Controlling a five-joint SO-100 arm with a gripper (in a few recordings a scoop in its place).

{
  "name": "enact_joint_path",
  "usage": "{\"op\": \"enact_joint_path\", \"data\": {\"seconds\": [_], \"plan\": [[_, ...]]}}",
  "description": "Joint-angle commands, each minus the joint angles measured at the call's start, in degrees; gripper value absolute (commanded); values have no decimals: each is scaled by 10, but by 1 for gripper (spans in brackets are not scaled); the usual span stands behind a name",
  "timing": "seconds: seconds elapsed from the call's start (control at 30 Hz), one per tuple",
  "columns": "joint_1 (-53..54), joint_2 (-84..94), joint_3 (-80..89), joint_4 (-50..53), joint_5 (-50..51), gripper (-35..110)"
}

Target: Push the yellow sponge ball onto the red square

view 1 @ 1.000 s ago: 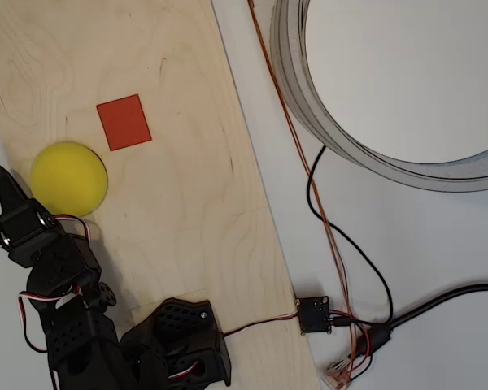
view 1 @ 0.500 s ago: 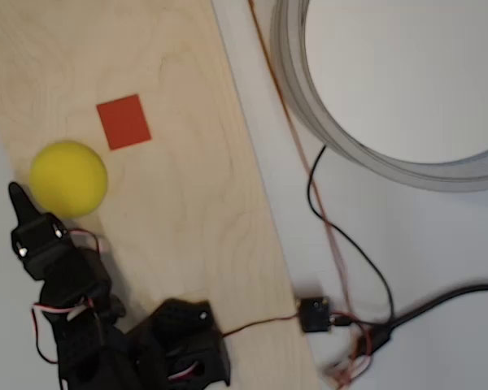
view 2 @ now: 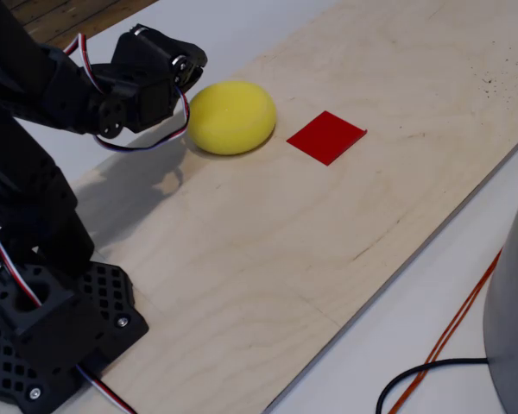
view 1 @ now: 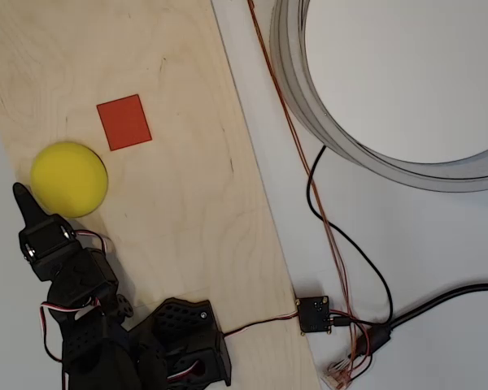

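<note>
The yellow sponge ball (view 1: 68, 179) rests on the pale wooden board, and the fixed view shows the yellow sponge ball (view 2: 231, 116) left of the patch. The red square (view 1: 124, 122) lies flat a short way up and right of it; the fixed view shows a small gap between ball and red square (view 2: 326, 136). My black gripper (view 1: 20, 197) points up at the ball's lower-left side, its fingers together in one narrow tip with nothing held. Seen from the fixed view, the gripper (view 2: 190, 65) hovers just left of the ball, very close to it.
The arm's base (view 1: 175, 341) stands at the board's lower edge. Right of the board (view 1: 187, 211), a large grey ring (view 1: 325, 122), an orange wire (view 1: 289, 122), black cables and a small circuit board (view 1: 314, 314) lie on the white table.
The gripper tip has shifted down and slightly right, from left of the ball to its lower-left. Ball and red square stay in place.
</note>
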Motion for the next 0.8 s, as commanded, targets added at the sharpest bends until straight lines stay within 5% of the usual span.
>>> {"op": "enact_joint_path", "data": {"seconds": [0.0,0.27,0.77], "plan": [[4,-33,-4,-45,15,0],[7,-187,-15,-200,11,0],[41,-234,-29,-249,-66,0]]}}
